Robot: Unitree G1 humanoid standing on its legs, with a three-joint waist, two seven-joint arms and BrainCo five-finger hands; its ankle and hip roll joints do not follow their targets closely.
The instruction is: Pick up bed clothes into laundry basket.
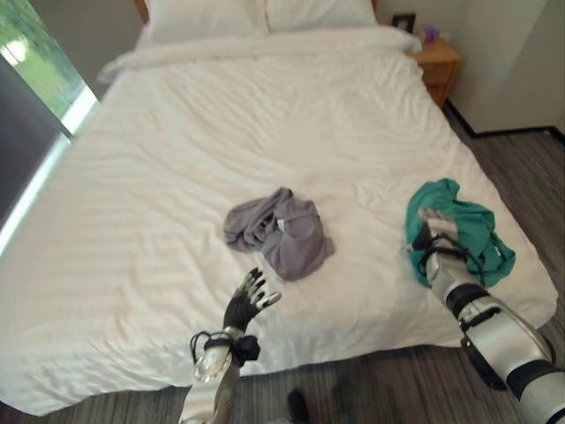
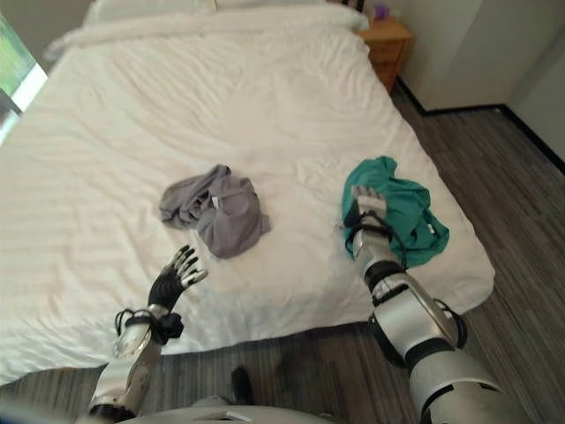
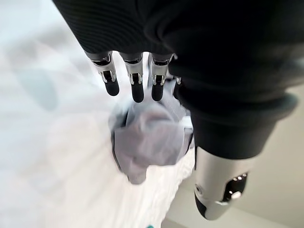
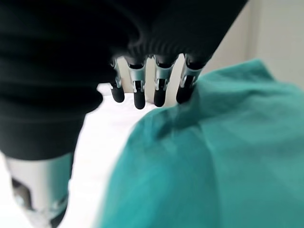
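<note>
The left hand [image 1: 248, 300] hangs over the near edge of the bed [image 1: 159, 230], fingers spread loosely and holding nothing; its wrist view shows the fingers [image 3: 137, 80] straight, with the grey garment [image 3: 149, 142] past them. That grey garment [image 1: 281, 231] lies crumpled on the white cover just beyond the left hand, near the middle of the bed's near half, not touched by it.

To the right, the right hand [image 1: 430, 238] moves over the left part of the teal garment [image 1: 468, 231], which lies bunched by the bed's right edge. In the right wrist view the fingers [image 4: 159, 85] reach out straight above the teal cloth [image 4: 213, 156], one tip touching or nearly touching it; they are not curled round it. The 2 garments lie well apart.

Farther off, the cover runs smooth and bare up to 2 pillows [image 1: 265, 16] at the head. A wooden nightstand [image 1: 439, 64] stands beside the bed's far right corner, with small items on top. Grey plank floor [image 1: 521, 177] runs along the right side.
</note>
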